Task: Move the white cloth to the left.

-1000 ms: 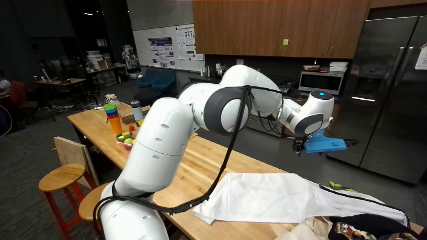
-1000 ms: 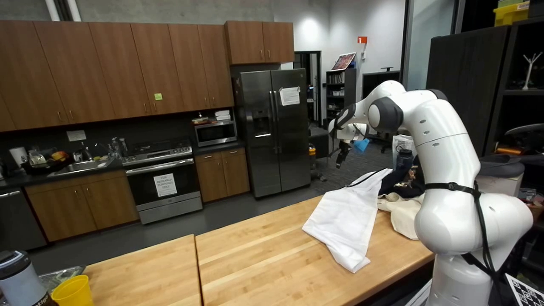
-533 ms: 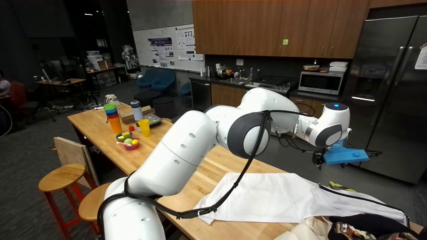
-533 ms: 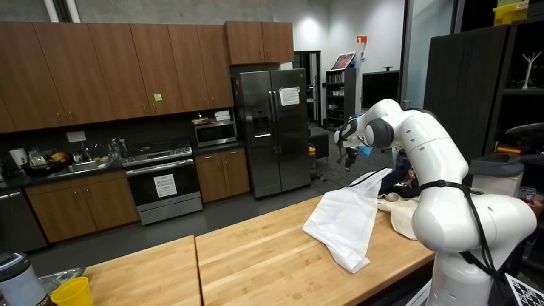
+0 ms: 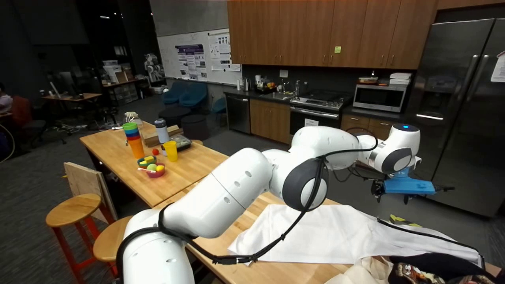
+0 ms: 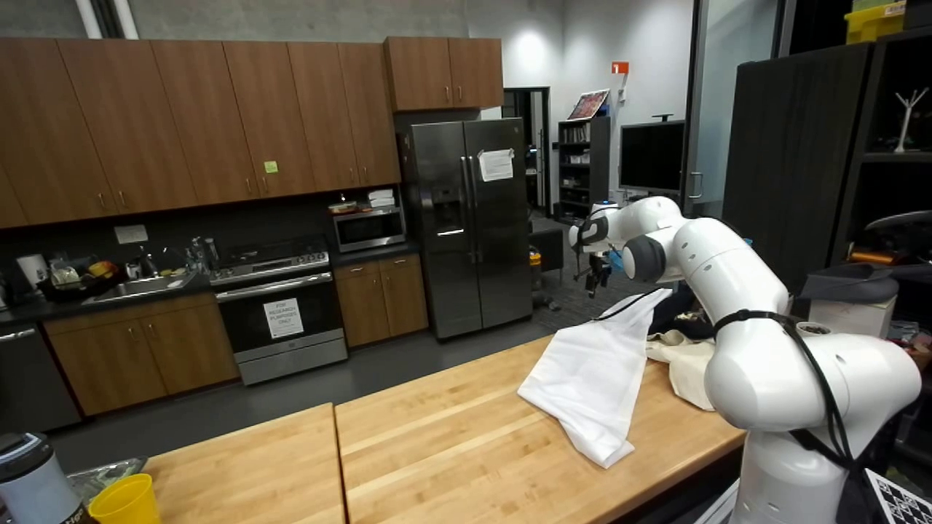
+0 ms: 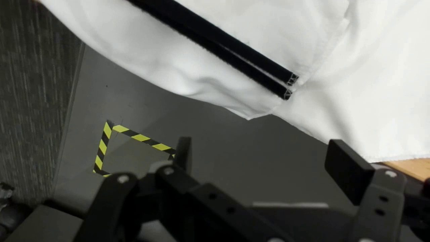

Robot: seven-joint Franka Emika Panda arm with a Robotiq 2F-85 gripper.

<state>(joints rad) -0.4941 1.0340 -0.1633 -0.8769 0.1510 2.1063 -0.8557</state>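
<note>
The white cloth lies wrinkled over the end of the wooden table in both exterior views. It is broad over the table and narrows towards the far end, where a black strip runs along it. In the wrist view the cloth fills the top and right, with two black bands on it. My gripper is open, with only grey floor seen between its fingers. In the exterior views the gripper hangs apart from the cloth, above and beyond the table's far edge.
A beige cloth and dark fabric lie beside the white cloth. A yellow cup, stacked cups, a bottle and bowls stand at the table's other end. Wooden stools stand beside it.
The arm has lowered and stretched outward. The gripper has moved away from the base and down, only slightly in the last half second. The white cloth has not moved.
</note>
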